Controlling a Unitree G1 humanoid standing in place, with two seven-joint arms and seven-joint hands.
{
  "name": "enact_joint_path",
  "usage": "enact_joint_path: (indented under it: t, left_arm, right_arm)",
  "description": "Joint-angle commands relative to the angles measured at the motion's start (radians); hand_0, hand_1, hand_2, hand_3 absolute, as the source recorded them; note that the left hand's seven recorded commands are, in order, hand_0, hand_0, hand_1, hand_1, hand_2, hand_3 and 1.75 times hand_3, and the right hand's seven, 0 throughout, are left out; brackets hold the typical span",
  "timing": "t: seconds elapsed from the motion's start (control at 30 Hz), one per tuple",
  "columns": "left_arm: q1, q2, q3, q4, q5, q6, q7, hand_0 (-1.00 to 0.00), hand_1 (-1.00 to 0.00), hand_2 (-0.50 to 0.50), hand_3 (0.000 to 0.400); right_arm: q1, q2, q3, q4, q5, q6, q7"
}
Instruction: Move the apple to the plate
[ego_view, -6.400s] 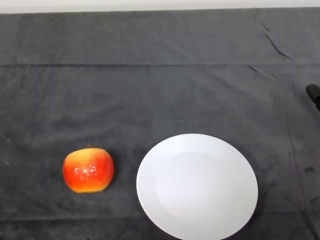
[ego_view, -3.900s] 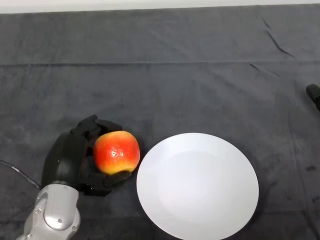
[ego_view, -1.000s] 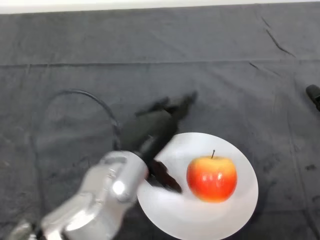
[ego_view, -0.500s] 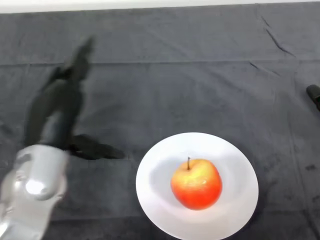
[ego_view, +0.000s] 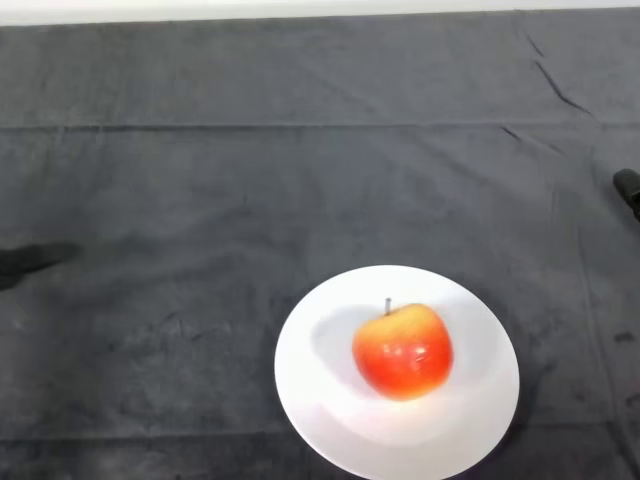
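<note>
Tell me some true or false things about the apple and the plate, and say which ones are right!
1. The apple sits on the white plate. True.
2. The apple is green. False: it is red with some yellow.
3. The apple's stem points up toward the far side of the table. True.
4. The plate lies at the far edge of the dark cloth. False: it lies at the near edge, right of the middle.
5. A banana lies beside the plate. False: no other fruit shows.
</note>
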Motion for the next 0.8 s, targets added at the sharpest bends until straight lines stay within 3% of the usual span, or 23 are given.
enact_joint_path:
  t: [0.03, 0.4, 0.8]
  left_arm:
    - [0.052, -0.020, 0.062, 0.051, -0.024, -0.034, 0.029, 0.00, 0.00, 0.00, 0.000]
    - [0.090, -0.048, 0.255, 0.153, -0.118, -0.125, 0.087, 0.00, 0.00, 0.00, 0.000]
    - [0.104, -0.061, 0.406, 0.304, -0.212, -0.263, 0.105, 0.00, 0.00, 0.00, 0.000]
  right_arm:
    - [0.010, -0.053, -0.0094, 0.010, 0.0000, -0.009, 0.0092]
    - [0.011, -0.052, -0.0093, 0.008, 0.0001, -0.009, 0.0082]
    - [0.010, -0.053, -0.0096, 0.008, 0.0005, -0.008, 0.0081]
